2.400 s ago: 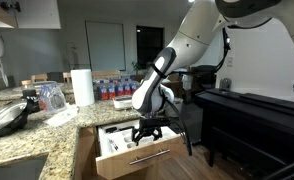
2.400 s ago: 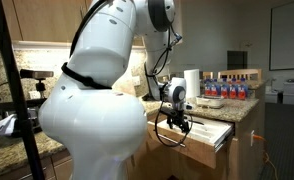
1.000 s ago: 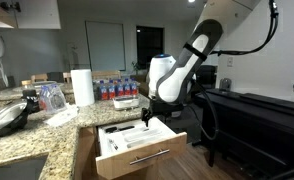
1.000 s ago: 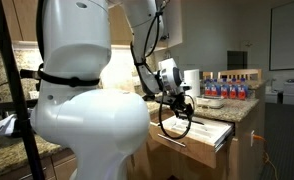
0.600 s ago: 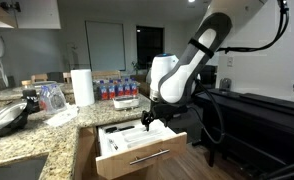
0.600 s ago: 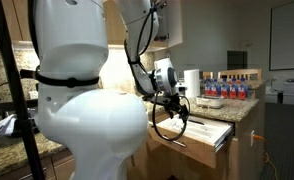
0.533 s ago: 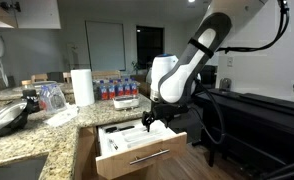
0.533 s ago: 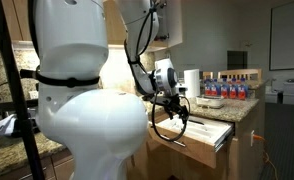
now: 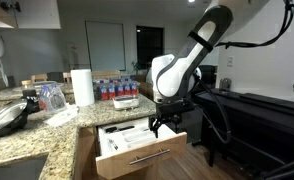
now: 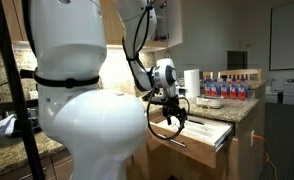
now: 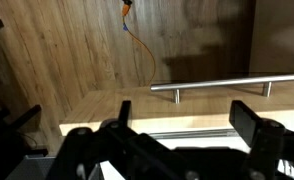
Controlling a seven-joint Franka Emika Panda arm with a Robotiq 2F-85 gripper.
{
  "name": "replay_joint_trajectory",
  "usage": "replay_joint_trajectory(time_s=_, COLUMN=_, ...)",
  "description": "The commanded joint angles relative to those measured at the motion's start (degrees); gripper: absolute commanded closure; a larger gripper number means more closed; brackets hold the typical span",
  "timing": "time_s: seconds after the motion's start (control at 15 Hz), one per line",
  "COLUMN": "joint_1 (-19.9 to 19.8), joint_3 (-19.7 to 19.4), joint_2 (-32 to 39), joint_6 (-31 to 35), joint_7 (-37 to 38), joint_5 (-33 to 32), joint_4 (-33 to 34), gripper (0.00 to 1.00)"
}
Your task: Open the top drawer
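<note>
The top drawer (image 9: 137,160) is pulled out from under the granite counter. Its light-wood front carries a silver bar handle (image 9: 149,157), and its pale inside holds utensils. It also shows in an exterior view (image 10: 205,134). My gripper (image 9: 159,126) hangs just above the drawer's right front corner, open and empty, touching nothing; it shows in an exterior view (image 10: 174,121) too. In the wrist view the open jaws (image 11: 184,118) frame the drawer front's top edge (image 11: 137,108), with the handle (image 11: 225,86) beyond.
A paper towel roll (image 9: 82,85), water bottles (image 9: 117,90), a clear container (image 9: 51,97) and a dark pan (image 9: 5,118) are on the counter. A black desk (image 9: 257,115) stands right of the drawer. My white arm base (image 10: 82,110) blocks much of an exterior view.
My gripper has risen from the drawer front and shifted slightly right. The drawer stays pulled out and has not moved.
</note>
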Motion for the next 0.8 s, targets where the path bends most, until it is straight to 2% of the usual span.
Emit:
replay_joint_trajectory(time_s=0.0, joint_1=-1.9, joint_3=1.5, joint_2=-2.7, joint_6=-2.7, joint_7=-2.2, joint_5=0.9, joint_4=-1.0, gripper=0.0)
replay_joint_trajectory(time_s=0.07, joint_1=-1.9, joint_3=1.9, joint_2=-0.7, joint_6=-1.3, joint_7=-0.1, joint_5=0.1, joint_4=0.0, gripper=0.0)
replay_joint_trajectory(time_s=0.73, joint_1=-2.2, joint_3=2.1, joint_2=-1.0, joint_6=-1.5, joint_7=-0.1, joint_5=0.1, joint_4=0.0, gripper=0.0)
